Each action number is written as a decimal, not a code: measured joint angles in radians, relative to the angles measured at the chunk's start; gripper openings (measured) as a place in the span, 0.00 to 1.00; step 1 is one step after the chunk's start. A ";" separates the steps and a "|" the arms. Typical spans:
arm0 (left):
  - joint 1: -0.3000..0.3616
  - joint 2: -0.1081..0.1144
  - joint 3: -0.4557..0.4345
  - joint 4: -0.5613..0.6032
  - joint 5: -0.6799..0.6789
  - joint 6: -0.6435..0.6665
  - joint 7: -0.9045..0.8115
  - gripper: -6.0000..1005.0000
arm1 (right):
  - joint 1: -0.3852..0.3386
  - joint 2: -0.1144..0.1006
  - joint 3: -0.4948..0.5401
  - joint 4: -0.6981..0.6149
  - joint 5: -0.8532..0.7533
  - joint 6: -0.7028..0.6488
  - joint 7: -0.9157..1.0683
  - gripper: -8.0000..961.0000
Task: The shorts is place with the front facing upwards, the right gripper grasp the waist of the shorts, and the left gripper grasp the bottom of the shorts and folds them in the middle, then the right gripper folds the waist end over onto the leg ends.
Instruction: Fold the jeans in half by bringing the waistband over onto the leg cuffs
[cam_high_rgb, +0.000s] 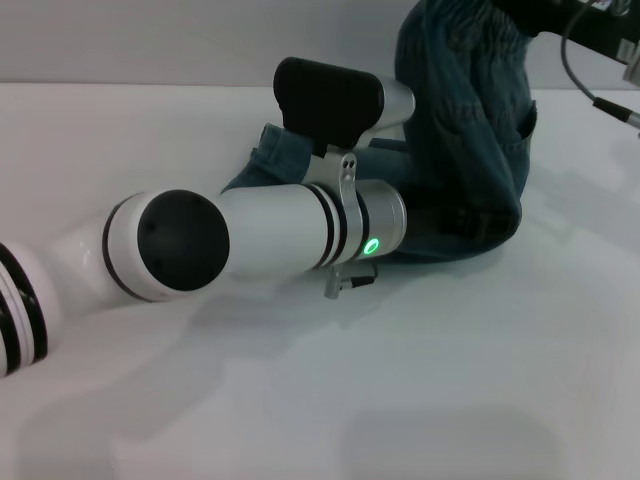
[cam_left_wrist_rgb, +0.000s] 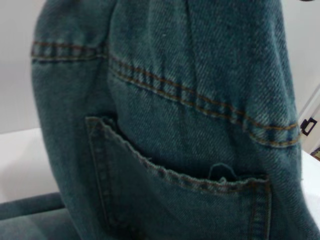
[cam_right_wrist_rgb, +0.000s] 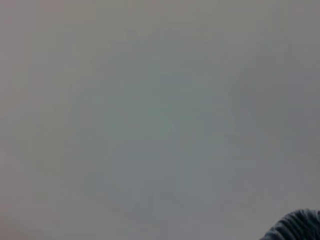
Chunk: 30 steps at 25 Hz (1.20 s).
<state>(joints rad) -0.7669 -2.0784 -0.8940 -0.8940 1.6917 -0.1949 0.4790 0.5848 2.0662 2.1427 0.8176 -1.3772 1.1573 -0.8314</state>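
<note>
The denim shorts (cam_high_rgb: 470, 120) rise in a tall bunch from the table to the top of the head view, where the black right gripper (cam_high_rgb: 545, 15) holds their upper end; its fingers are cut off by the picture's edge. The lower denim (cam_high_rgb: 265, 160) lies on the table behind my left arm. The left gripper's black body (cam_high_rgb: 330, 100) points into the cloth and its tip is hidden there. A hanging panel with a stitched pocket (cam_left_wrist_rgb: 190, 185) fills the left wrist view. In the right wrist view only a puckered bit of denim (cam_right_wrist_rgb: 297, 227) shows. The leg hems are hidden.
The thick white left arm (cam_high_rgb: 270, 235), with its green ring (cam_high_rgb: 372, 246), crosses the white table (cam_high_rgb: 400, 400) from the lower left. A black cable with silver plugs (cam_high_rgb: 600, 90) hangs at the top right by the right wrist.
</note>
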 joint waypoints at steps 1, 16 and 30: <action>0.000 0.000 0.002 0.000 -0.001 0.001 -0.001 0.85 | 0.002 0.000 -0.007 0.001 0.001 -0.001 0.000 0.01; -0.011 0.000 0.079 -0.025 -0.060 0.036 -0.005 0.84 | 0.029 0.000 -0.045 0.002 0.000 -0.037 0.000 0.01; 0.075 0.013 -0.030 -0.041 -0.058 0.006 0.006 0.84 | 0.018 0.002 -0.097 -0.006 0.004 -0.070 -0.005 0.01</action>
<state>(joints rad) -0.6920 -2.0659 -0.9237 -0.9351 1.6333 -0.1889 0.4854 0.6029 2.0678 2.0453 0.8112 -1.3729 1.0875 -0.8367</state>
